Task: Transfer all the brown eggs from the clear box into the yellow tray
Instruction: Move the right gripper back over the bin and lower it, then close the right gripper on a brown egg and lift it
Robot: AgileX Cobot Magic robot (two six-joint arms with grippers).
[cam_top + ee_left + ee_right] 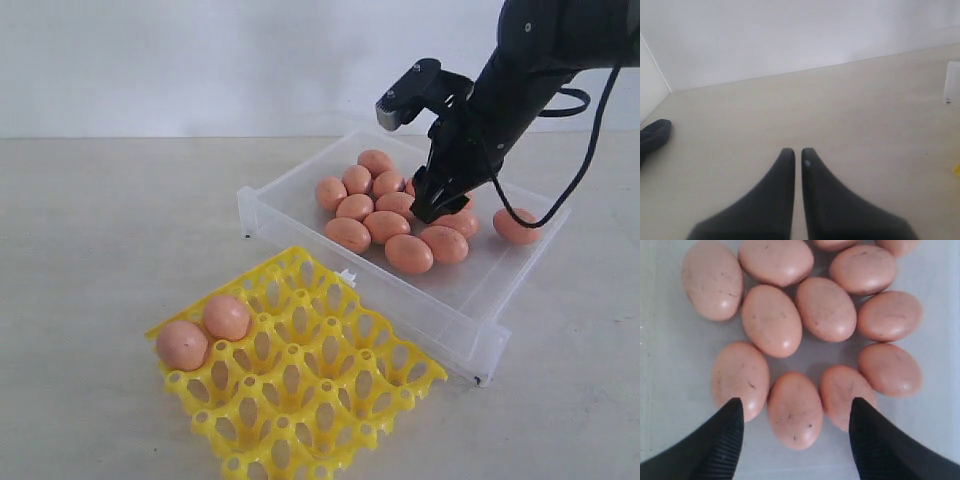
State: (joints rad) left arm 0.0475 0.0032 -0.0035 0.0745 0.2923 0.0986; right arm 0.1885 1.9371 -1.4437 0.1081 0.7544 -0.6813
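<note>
1. The clear box [290, 205] stood on the pale table [100, 220], and the yellow tray [330, 400] lay just beside the box's long wall.
2. The brown eggs [387, 226] were clustered inside the box, most of them touching. One lone egg [515, 226] lay apart from them, also inside the box.
3. Two eggs [227, 317] sat outside the box, in adjoining cups on the tray's side away from it.
4. The right gripper [437, 210] hung low over the cluster in the box, with its jaws partly open and gripping nothing.
5. The left gripper [798, 152] was well away from the box, its jaws all but together with nothing between them.
</note>
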